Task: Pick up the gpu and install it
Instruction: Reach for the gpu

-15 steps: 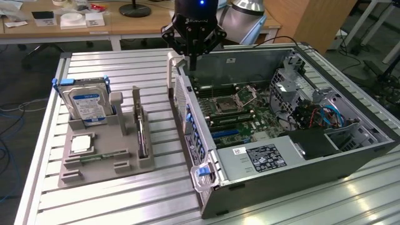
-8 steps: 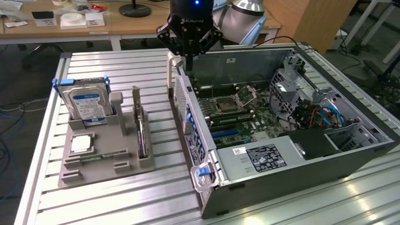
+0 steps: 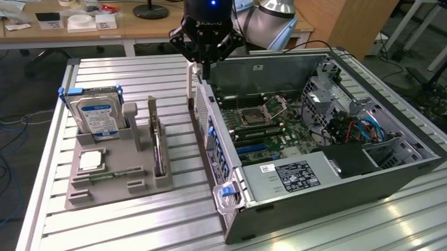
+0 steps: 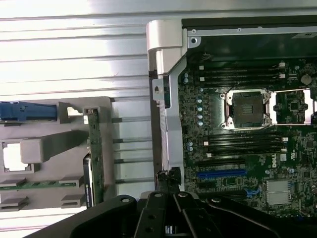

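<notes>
The gpu (image 3: 159,150) stands on edge in a slot of the grey holder tray (image 3: 119,191), a thin dark card beside a grey upright. The wrist view shows it edge-on as a green strip (image 4: 94,148). My gripper (image 3: 201,73) hangs over the rear wall of the open computer case (image 3: 391,172), at the case's far corner, well apart from the gpu. Its fingers come together to a narrow point with nothing between them, and they converge the same way in the wrist view (image 4: 168,186). A blue expansion slot (image 3: 253,148) lies bare on the motherboard (image 4: 222,173).
A silver hard drive (image 3: 98,115) with a blue-white label stands at the tray's far end. A small green memory stick (image 3: 104,175) and a square chip (image 3: 91,161) lie in the tray. The slatted metal table (image 3: 140,230) carries everything; cables and a power supply (image 3: 297,175) sit in the case.
</notes>
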`<move>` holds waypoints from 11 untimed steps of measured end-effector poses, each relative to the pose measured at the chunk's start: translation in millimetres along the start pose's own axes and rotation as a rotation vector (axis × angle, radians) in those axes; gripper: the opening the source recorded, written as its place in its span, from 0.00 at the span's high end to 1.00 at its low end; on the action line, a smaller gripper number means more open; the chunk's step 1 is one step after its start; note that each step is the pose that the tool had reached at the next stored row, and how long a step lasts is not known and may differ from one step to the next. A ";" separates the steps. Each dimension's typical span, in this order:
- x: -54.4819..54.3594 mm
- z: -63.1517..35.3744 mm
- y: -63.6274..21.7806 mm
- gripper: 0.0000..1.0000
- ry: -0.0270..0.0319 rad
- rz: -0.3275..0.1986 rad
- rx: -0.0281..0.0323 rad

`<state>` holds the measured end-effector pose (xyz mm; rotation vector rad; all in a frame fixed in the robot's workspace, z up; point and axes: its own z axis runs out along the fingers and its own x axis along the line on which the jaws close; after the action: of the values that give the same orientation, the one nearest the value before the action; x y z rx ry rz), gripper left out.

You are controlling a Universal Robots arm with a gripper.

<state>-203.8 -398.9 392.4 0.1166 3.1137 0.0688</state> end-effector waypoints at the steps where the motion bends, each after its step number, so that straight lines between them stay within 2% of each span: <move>1: 1.2 0.0 -0.1 0.89 0.0000 0.000 -0.0001; 11: 13.2 0.0 -1.0 0.89 0.0000 0.000 -0.0001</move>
<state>-217.0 -398.8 392.0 0.1167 3.1137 0.0689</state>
